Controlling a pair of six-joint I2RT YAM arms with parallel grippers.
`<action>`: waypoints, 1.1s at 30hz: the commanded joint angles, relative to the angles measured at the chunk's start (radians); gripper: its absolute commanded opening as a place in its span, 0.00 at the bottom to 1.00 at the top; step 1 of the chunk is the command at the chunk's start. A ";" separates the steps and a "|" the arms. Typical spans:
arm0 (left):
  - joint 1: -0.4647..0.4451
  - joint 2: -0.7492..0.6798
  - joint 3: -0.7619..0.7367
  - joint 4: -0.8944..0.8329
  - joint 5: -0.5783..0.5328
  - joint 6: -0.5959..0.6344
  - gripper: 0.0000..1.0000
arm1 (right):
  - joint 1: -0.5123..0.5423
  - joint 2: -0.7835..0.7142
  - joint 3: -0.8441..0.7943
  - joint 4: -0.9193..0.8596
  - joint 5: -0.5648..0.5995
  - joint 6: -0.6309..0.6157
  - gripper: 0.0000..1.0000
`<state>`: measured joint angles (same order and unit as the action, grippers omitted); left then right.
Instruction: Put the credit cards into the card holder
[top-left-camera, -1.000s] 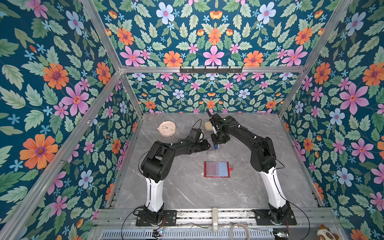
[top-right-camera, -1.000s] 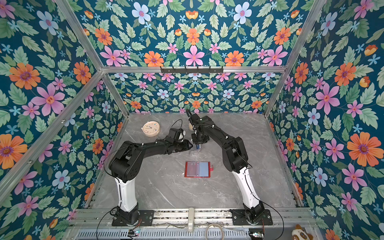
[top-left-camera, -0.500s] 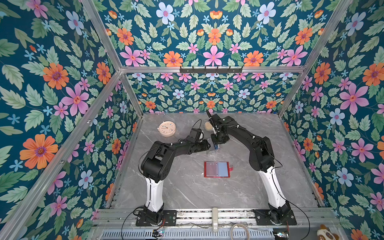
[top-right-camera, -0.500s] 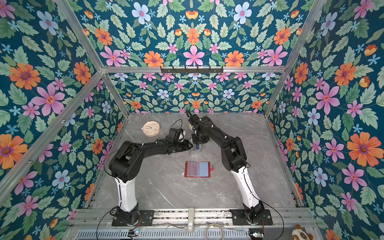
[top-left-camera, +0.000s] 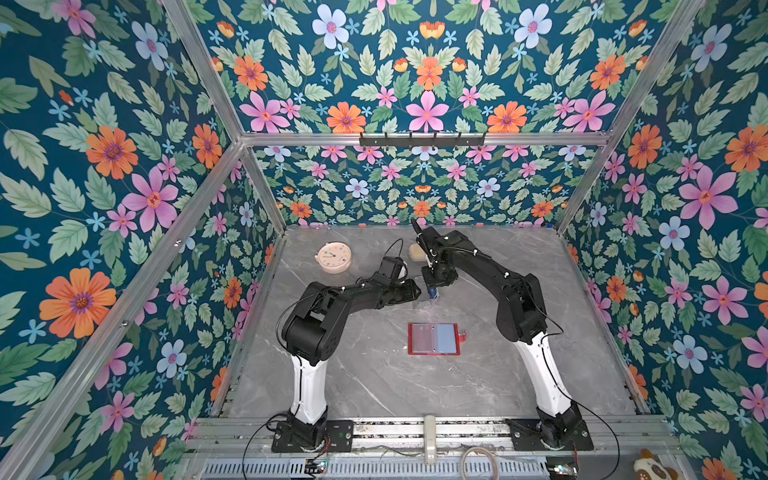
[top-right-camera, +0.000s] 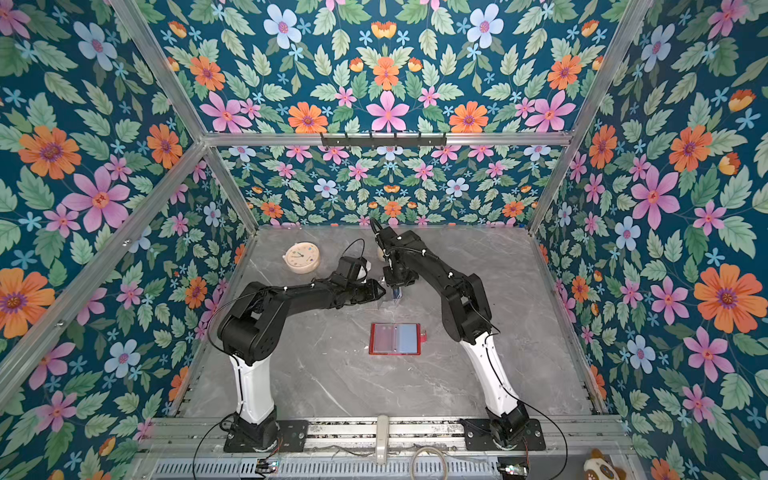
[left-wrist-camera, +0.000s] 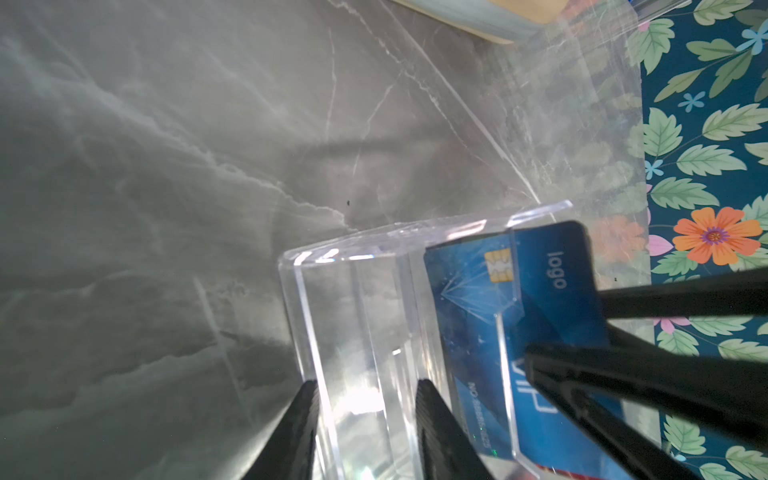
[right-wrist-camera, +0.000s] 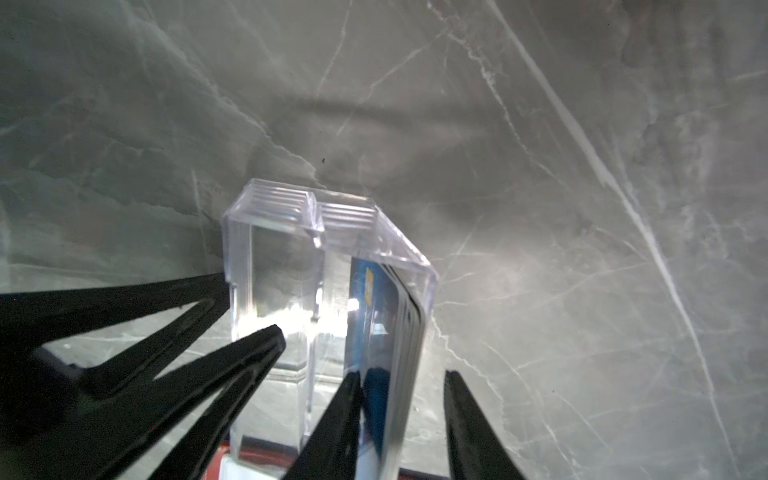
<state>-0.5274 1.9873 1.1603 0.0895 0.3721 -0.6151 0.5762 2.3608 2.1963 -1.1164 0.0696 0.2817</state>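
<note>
The card holder (top-left-camera: 434, 338) (top-right-camera: 395, 338) lies open on the table, red, with a pale card in one sleeve and a blue card in the other. Behind it a clear acrylic stand (left-wrist-camera: 353, 291) (right-wrist-camera: 282, 257) holds several upright credit cards (right-wrist-camera: 374, 332), a blue card (left-wrist-camera: 540, 282) in front. My left gripper (left-wrist-camera: 368, 382) (top-left-camera: 417, 291) is part open around the stand's front part, a finger on each side wall. My right gripper (right-wrist-camera: 403, 374) (top-left-camera: 433, 291) straddles the cards from above. One of its fingers touches the blue card; the other stands apart from the stack's back.
A round beige clock (top-left-camera: 333, 257) sits at the back left of the table. A beige oblong case (top-left-camera: 415, 251) lies just behind the two grippers. Floral walls enclose the grey marble table (top-left-camera: 374, 386) on three sides.
My right gripper's fingers have drawn slightly closer together around the cards. Both arms stay almost where they were.
</note>
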 joint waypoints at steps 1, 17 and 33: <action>0.002 0.005 -0.004 -0.054 -0.020 0.008 0.40 | -0.001 -0.022 0.012 -0.042 0.035 -0.008 0.34; 0.001 0.008 -0.005 -0.053 -0.018 0.006 0.40 | 0.006 -0.031 0.019 -0.052 0.008 -0.014 0.18; 0.001 0.009 -0.006 -0.051 -0.016 0.006 0.40 | 0.010 -0.094 -0.078 0.011 -0.036 0.005 0.35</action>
<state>-0.5274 1.9892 1.1580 0.0963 0.3752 -0.6209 0.5873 2.2841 2.1319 -1.1202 0.0540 0.2817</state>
